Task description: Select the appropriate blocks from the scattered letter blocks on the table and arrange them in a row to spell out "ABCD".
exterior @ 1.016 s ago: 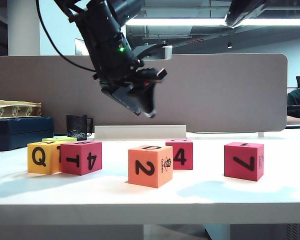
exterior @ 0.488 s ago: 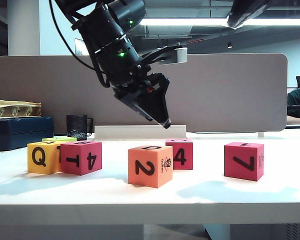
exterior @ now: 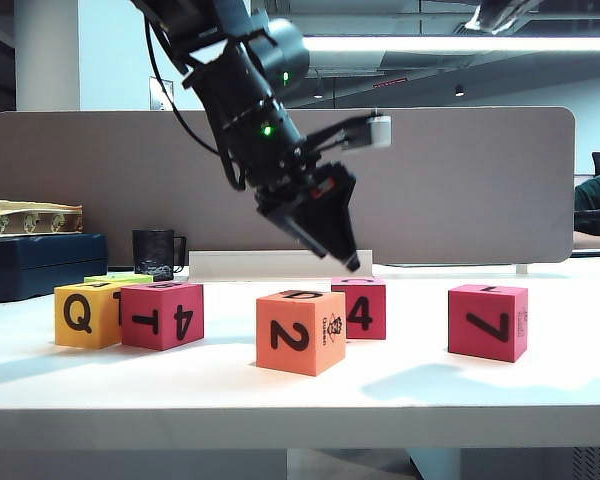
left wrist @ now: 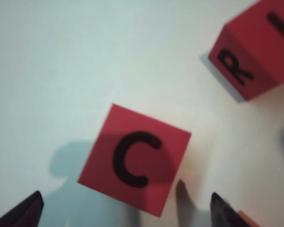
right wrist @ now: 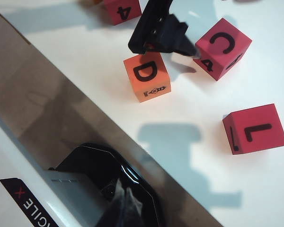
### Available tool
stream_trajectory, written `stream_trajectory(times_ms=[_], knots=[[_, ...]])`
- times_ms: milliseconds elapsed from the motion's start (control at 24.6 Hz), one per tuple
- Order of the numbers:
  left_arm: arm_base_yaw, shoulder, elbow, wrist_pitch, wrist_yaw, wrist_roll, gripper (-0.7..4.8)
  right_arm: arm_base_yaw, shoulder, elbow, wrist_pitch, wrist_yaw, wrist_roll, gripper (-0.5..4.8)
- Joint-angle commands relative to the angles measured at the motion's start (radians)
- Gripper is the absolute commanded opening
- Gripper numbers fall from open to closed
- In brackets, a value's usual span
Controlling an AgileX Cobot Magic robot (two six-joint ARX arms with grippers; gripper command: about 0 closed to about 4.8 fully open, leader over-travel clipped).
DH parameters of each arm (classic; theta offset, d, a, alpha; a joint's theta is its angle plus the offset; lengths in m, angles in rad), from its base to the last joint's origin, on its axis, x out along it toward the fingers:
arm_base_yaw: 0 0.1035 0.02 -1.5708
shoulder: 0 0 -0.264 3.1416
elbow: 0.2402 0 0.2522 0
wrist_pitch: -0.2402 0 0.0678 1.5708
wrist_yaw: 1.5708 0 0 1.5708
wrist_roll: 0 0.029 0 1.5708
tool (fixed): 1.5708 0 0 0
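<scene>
My left gripper (exterior: 346, 252) hangs open just above the pink-red block (exterior: 358, 308) that shows 4 on its front. In the left wrist view that block (left wrist: 135, 165) shows C on top, and the gripper (left wrist: 125, 212) has its dark fingertips (left wrist: 24, 213) spread wide to either side, touching nothing. The orange block (exterior: 300, 332), marked 2 and D (right wrist: 146, 76), stands beside it. At the left of the table (exterior: 300, 400) the yellow Q block (exterior: 84, 313) and the pink-red T/4 block (exterior: 162, 315) touch. My right gripper (right wrist: 127, 204) looks shut, high above the table.
A pink-red block marked 7 (exterior: 488, 320) stands at the right, showing L on top (right wrist: 255, 128). A lime-green block (exterior: 120, 278) sits behind the yellow one. A black mug (exterior: 155, 252) and a grey divider panel (exterior: 460, 180) stand at the table's back edge.
My left gripper has come down and to the right, from above the orange block to just over the pink-red 4 block, with its jaws spread wider. No block has moved.
</scene>
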Motion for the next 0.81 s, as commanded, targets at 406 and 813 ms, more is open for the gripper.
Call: stream_trajectory(times_ms=[406, 813], knots=[[-0.003, 0.035, 0.028, 0.056, 0.028, 0.075, 4.79, 0.000, -0.003, 0.011, -0.020, -0.002, 0.000, -0.02], [-0.003, 0.085, 0.034, 0.072, 0.029, 0.071, 4.79, 0.000, -0.003, 0.011, -0.017, 0.000, 0.000, -0.02]])
